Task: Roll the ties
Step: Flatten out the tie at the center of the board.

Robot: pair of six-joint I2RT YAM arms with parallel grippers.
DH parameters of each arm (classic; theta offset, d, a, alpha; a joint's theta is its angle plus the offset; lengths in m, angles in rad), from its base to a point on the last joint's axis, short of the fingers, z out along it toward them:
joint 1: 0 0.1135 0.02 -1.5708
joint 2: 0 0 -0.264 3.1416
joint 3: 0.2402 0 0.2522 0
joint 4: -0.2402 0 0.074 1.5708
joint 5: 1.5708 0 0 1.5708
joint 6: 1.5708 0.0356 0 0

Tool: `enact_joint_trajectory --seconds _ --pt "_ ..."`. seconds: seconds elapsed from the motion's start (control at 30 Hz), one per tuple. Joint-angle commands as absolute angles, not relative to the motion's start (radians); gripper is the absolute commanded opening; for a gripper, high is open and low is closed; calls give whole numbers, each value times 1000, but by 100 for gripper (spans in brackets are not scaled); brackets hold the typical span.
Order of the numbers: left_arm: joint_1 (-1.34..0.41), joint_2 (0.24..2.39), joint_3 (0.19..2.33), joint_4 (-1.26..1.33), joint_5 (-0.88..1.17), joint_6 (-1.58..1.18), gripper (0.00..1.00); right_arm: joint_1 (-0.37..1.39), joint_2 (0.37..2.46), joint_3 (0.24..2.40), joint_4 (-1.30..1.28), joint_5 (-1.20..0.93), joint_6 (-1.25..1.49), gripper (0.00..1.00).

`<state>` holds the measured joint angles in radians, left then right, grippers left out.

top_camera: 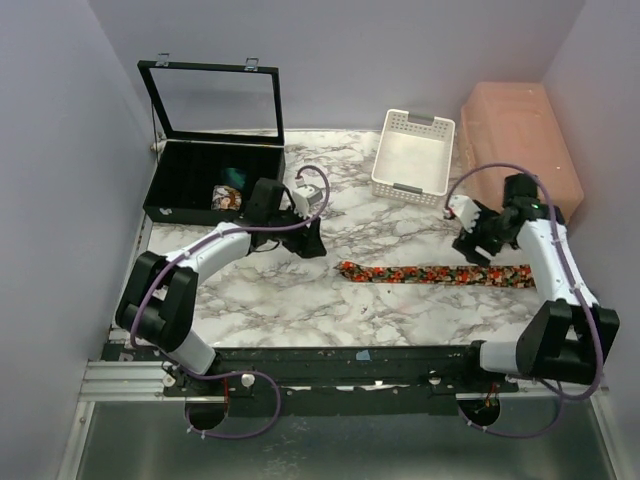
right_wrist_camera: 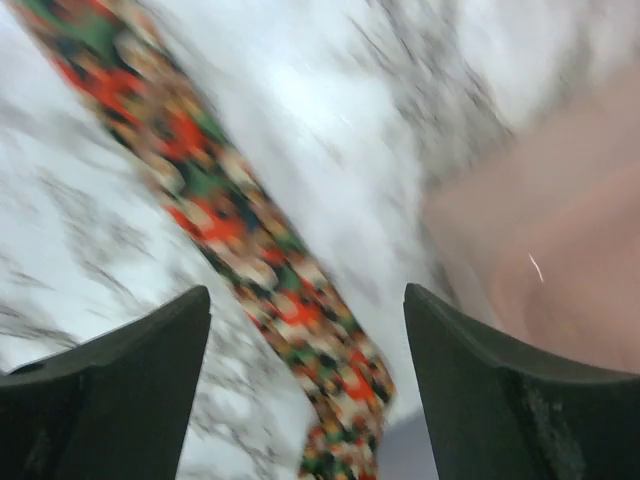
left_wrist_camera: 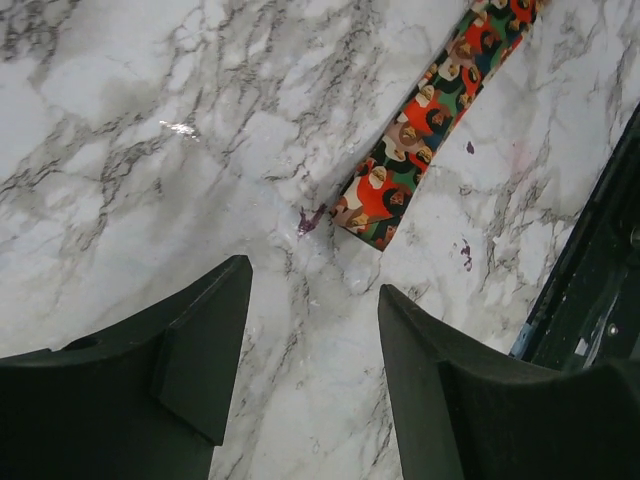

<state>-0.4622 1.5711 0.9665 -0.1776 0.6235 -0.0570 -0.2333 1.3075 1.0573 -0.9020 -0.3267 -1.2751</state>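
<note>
The left pincer (left_wrist_camera: pixel 312 285) was seen spread wide with nothing held, poised low over the marble surface (top_camera: pixel 260 290), left of its middle. Just ahead of it, not yet touched, the narrow tip of the flat tie (left_wrist_camera: pixel 420 130) was caught in the wrist view, running away toward the right.

Over to the right pincer (right_wrist_camera: pixel 305 292): open as well and empty, though that view was badly blurred. The printed fabric was made out beneath and between its fingers, apart from them as far as could be told.

From above, the flat tie was found stretched in one straight band parallel to the near edge, from the middle of the surface toward the right edge, with no turn put into it. The left pincer was placed near its left tip, the right pincer over its right part.

Progress, then. In the black case (top_camera: pixel 180 170) at the far left corner, lid up, a floral roll (top_camera: pixel 226 197) and a teal roll (top_camera: pixel 233 176) were spotted, so two ties were judged done. One was left to be rolled, and whether more were waiting could not be told. The white basket (top_camera: pixel 412 155) at the far edge and the pink box (top_camera: pixel 520 135) in the far right corner were left untouched.
</note>
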Motion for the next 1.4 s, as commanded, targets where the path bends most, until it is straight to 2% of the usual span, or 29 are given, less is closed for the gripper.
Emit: enact_joint_trajectory --seconds 0.0,0.13,0.3,0.7,0.8,0.9,1.13,1.23,1.3,1.33,1.37 --pt "-351 1506 942 -140 728 -170 60 43 1412 1116 -978 -494 -1006 82" --pt "-315 1469 941 -196 724 -129 61 243 1544 1185 -856 -552 -817 90" --pt "-283 1431 922 -226 704 -109 61 445 1633 1180 -671 -533 -708 90" --pt "-259 1369 841 -201 696 -138 62 619 1744 1033 -419 -376 -740 89" --pt "-246 1364 829 -190 713 -169 61 636 1751 986 -340 -307 -745 84" --pt "-235 1362 818 -178 725 -203 61 659 1745 934 -275 -262 -764 75" --pt "-229 1363 804 -159 727 -235 60 692 1743 861 -136 -173 -754 41" --pt "-229 1369 798 -150 727 -248 59 697 1730 846 -112 -164 -757 32" --pt "-229 1375 796 -141 728 -259 59 699 1720 847 -115 -180 -751 34" --pt "-229 1378 795 -135 729 -263 59 699 1713 858 -141 -200 -745 42" --pt "-229 1383 795 -128 734 -266 59 699 1701 866 -162 -222 -734 57"
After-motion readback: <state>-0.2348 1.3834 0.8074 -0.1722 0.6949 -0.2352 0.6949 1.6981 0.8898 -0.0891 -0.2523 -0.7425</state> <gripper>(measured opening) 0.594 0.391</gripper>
